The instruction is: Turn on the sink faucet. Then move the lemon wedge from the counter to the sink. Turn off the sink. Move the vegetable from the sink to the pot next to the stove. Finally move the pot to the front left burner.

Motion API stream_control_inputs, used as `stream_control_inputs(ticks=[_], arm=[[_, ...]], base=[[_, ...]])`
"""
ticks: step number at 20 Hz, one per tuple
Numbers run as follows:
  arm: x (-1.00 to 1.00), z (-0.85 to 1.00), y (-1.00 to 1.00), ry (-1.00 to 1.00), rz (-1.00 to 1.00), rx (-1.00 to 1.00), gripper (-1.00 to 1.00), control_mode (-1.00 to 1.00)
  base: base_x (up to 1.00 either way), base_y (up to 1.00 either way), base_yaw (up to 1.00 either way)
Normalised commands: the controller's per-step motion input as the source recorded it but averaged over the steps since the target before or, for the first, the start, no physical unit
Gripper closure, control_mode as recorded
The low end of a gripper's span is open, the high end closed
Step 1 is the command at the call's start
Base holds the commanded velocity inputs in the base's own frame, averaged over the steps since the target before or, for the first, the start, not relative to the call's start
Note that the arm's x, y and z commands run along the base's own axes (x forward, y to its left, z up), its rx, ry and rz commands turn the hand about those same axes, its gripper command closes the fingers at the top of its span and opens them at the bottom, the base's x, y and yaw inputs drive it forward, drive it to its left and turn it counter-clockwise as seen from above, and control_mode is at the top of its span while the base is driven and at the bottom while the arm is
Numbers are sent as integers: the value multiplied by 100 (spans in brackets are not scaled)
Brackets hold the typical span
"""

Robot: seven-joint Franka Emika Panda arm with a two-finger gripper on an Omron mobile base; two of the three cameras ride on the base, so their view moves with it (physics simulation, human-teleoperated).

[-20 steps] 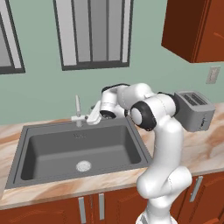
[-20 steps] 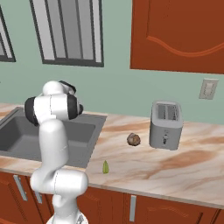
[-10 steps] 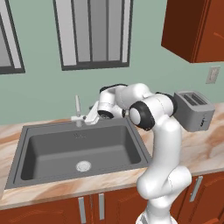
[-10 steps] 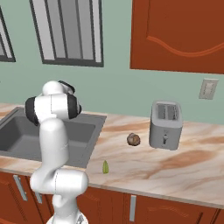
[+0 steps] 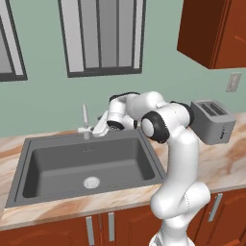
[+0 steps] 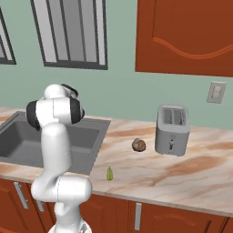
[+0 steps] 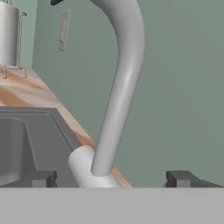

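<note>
The sink faucet (image 5: 85,118) stands behind the dark grey sink (image 5: 57,166), and no water runs from it. My gripper (image 5: 98,130) hovers just right of the faucet's base, open. In the hand view the faucet's curved spout (image 7: 123,78) rises close in front, and its short crossbar (image 7: 85,168) lies between my open gripper (image 7: 111,179); its dark fingertips (image 7: 42,178) stand wide apart and touch nothing. The lemon wedge (image 6: 109,173) lies on the marbled counter (image 6: 182,175) near the front edge, right of the sink (image 6: 18,141).
A silver toaster (image 6: 172,124) stands at the back of the counter, with a brown roundish lump (image 6: 139,145) beside it. The toaster (image 5: 212,120) sits right of my arm. A silver cylinder (image 7: 8,35) stands on the far counter. The drain (image 5: 91,182) lies in the basin's bottom.
My hand has crept slightly left and down, closer to the faucet's base. The jaws stay wide apart and nothing else has moved.
</note>
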Motion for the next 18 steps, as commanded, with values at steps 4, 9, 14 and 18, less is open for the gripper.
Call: stream_control_inputs(ticks=[4, 9, 14, 18], arm=[[0, -1, -41, 0, 0, 9, -100, -100], [0, -3, -34, 0, 0, 8, -100, -100], [22, -12, -1, 3, 0, 3, -100, -100], [33, -9, 8, 5, 0, 4, -100, -100]], base=[[0, 0, 0], [0, 0, 0], [0, 0, 0], [0, 0, 0]])
